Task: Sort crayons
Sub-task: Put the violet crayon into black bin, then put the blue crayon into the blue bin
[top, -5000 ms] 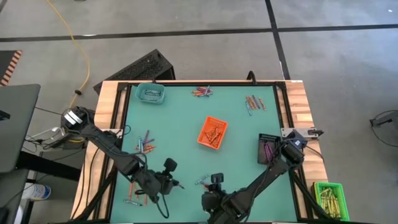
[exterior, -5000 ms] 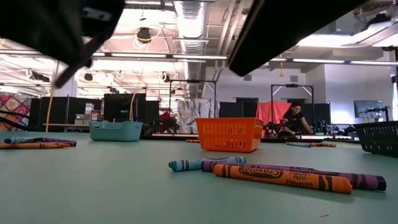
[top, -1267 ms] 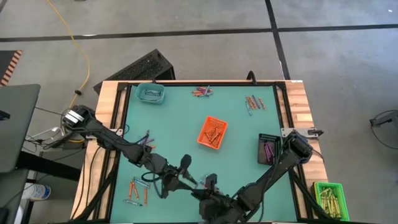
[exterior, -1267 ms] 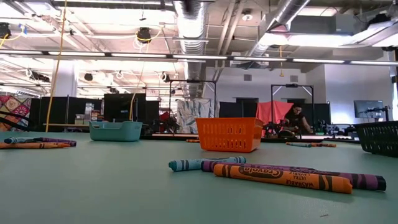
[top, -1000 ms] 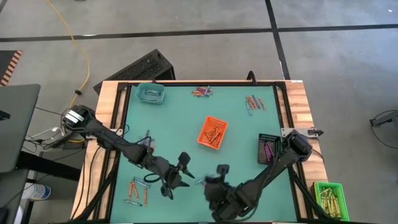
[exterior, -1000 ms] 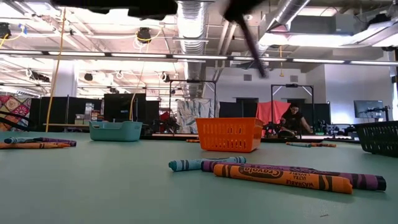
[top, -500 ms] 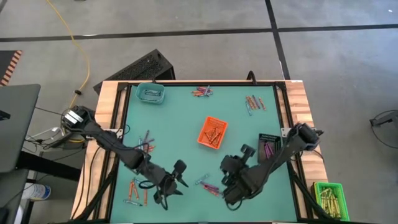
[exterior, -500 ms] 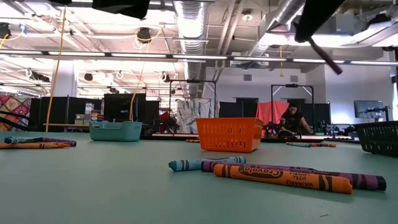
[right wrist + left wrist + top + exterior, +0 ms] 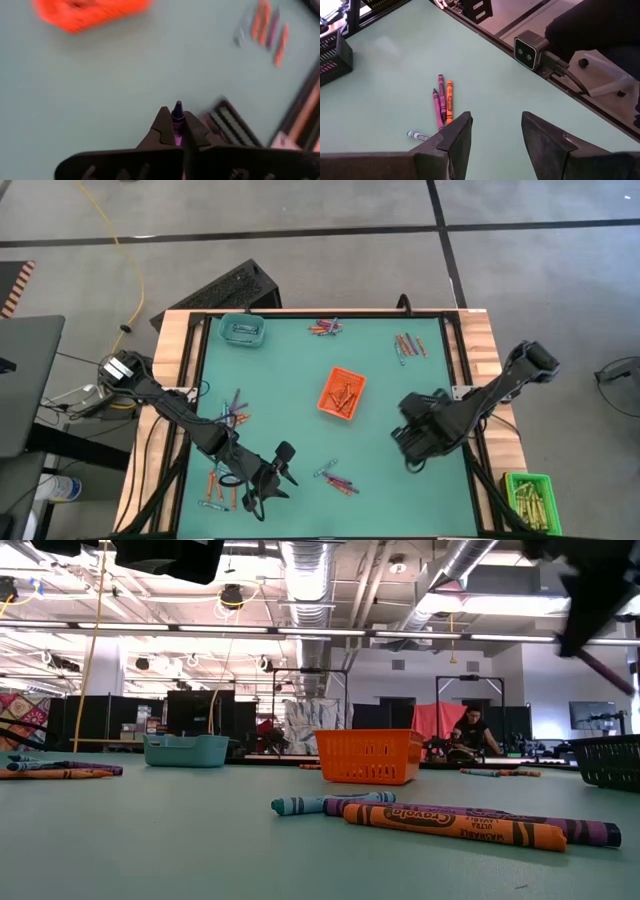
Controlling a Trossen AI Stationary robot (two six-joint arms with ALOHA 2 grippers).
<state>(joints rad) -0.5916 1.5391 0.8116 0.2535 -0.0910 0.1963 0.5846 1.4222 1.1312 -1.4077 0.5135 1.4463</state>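
Note:
Crayons lie in loose groups on the green table: at the far edge [image 9: 325, 328], far right [image 9: 408, 345], left [image 9: 235, 410], near left [image 9: 220, 485] and near the front [image 9: 335, 478]. My right gripper [image 9: 408, 452] hangs above the table's right part by the black tray [image 9: 227, 120], shut on a purple crayon [image 9: 177, 109]. My left gripper [image 9: 287, 464] stands open over the front of the table. Nothing is between its fingers [image 9: 460, 137], and the purple, orange and blue crayons [image 9: 442, 102] lie ahead of it. My right gripper pinches the purple crayon between its two fingers, which slant downward. The crayon's pointed tip [image 9: 177, 107] sticks out past the fingertips. In the low view the crayon [image 9: 608, 670] juts below the gripper at a slant, lifted clear of the table.
An orange tray [image 9: 342, 392] with orange crayons stands mid-table, and a teal tray [image 9: 242, 330] at the far left corner. A green tray [image 9: 528, 495] of yellow sticks sits beyond the table's right near corner. A small camera [image 9: 532, 47] sits on the front edge.
My right gripper has swung from the front of the table toward the right edge and the black tray. It has carried the purple crayon clear of the table and has rolled at the wrist. My left gripper has edged a little toward the near edge, opening partway.

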